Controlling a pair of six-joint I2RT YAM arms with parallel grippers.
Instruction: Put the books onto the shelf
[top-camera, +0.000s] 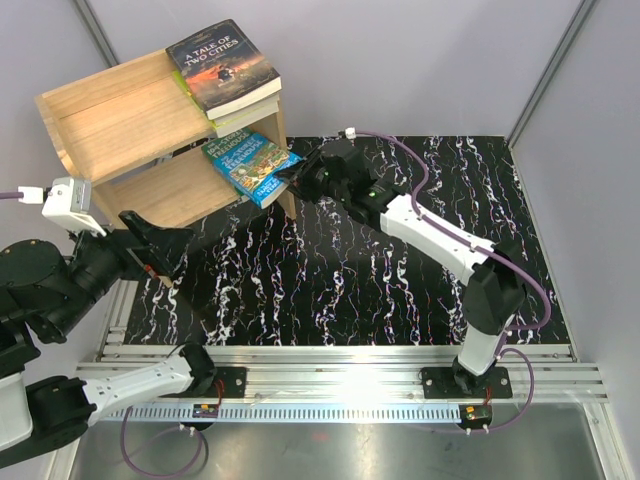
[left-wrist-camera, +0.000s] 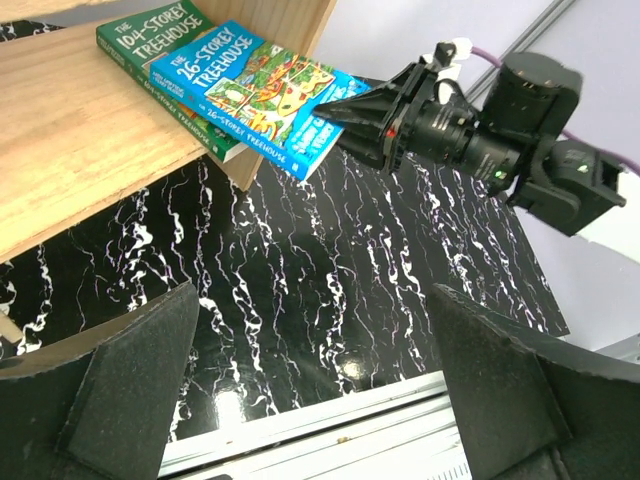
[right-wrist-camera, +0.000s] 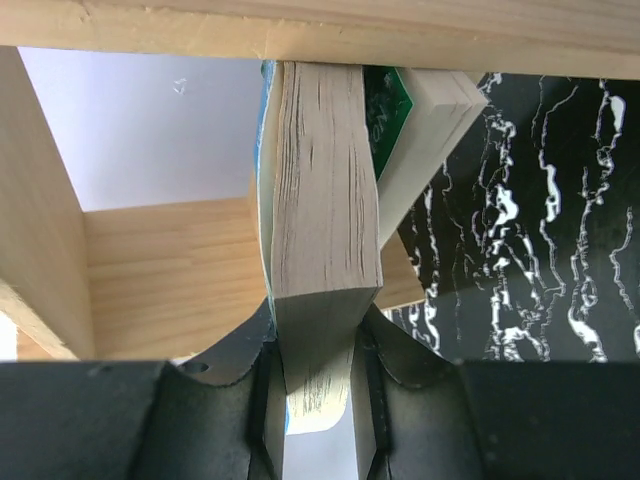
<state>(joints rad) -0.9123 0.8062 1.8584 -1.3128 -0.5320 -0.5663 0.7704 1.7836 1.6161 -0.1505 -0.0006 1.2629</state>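
The left gripper (top-camera: 170, 252) hangs at the far left, near the lower front of the shelf (top-camera: 110, 120), its jaws spread wide with nothing between them. The shelf stands at the back left of the table (top-camera: 400, 280). On its top tier the brown book (top-camera: 222, 62) lies flat on a second book (top-camera: 240, 122) that shows pale page edges. On the lower tier the green book (left-wrist-camera: 128, 40) lies flat, and the blue book (left-wrist-camera: 262, 92) rests on top of it, only partly in. Its title end sits over the tier, and its other end juts out past the shelf's right front post, over the table. The right gripper (top-camera: 292, 172) is clamped on that jutting end, and the right wrist view shows the page block pinched between both fingers (right-wrist-camera: 372, 400). The blue book's long axis runs on a diagonal from the shelf out toward the right arm, so book, gripper and forearm lie roughly in one line. By my judgement the coming move is a push along that axis, up and to the left in the overhead view, until the overhang is gone. The right arm is on the book; the left is near the shelf but off that line.
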